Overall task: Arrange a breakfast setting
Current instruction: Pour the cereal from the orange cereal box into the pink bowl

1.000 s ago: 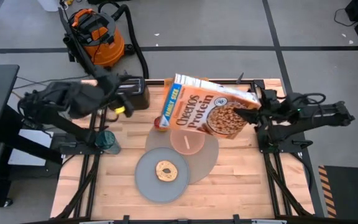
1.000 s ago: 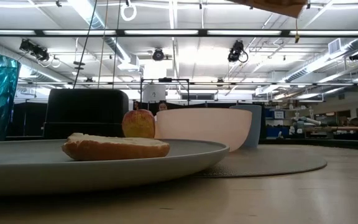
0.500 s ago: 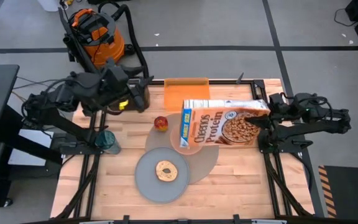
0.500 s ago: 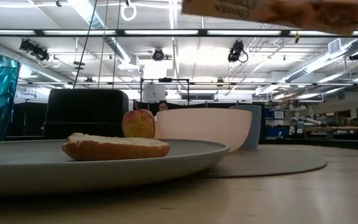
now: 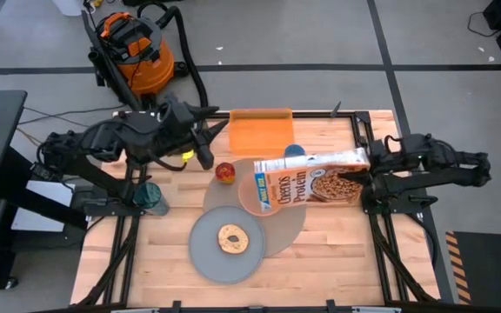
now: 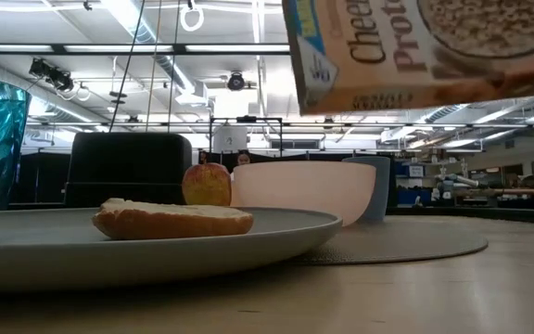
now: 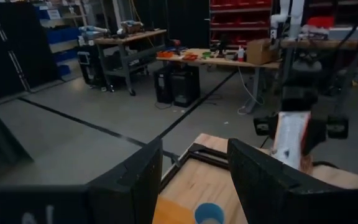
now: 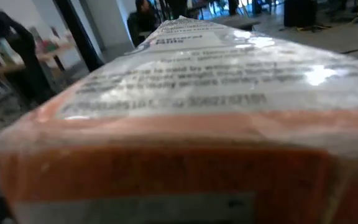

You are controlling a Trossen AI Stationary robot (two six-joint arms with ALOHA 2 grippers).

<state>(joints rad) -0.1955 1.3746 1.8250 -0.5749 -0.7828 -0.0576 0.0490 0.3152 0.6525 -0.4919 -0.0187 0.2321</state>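
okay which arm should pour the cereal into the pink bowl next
Right. Its gripper already holds the cereal box above the bowl; the left gripper is empty, off by the apple.

Cereal box (image 5: pixel 310 178) at centre right of the high view, flat orange board (image 5: pixel 262 130) at upper centre, orange vacuum (image 5: pixel 135 41) at upper left, teal glass (image 5: pixel 150 197) at left, wooden table (image 5: pixel 337 252).

Left fingers (image 7: pixel 194 180) parted, empty, raised; right gripper (image 5: pixel 365 174) clamped, arm extended inward.
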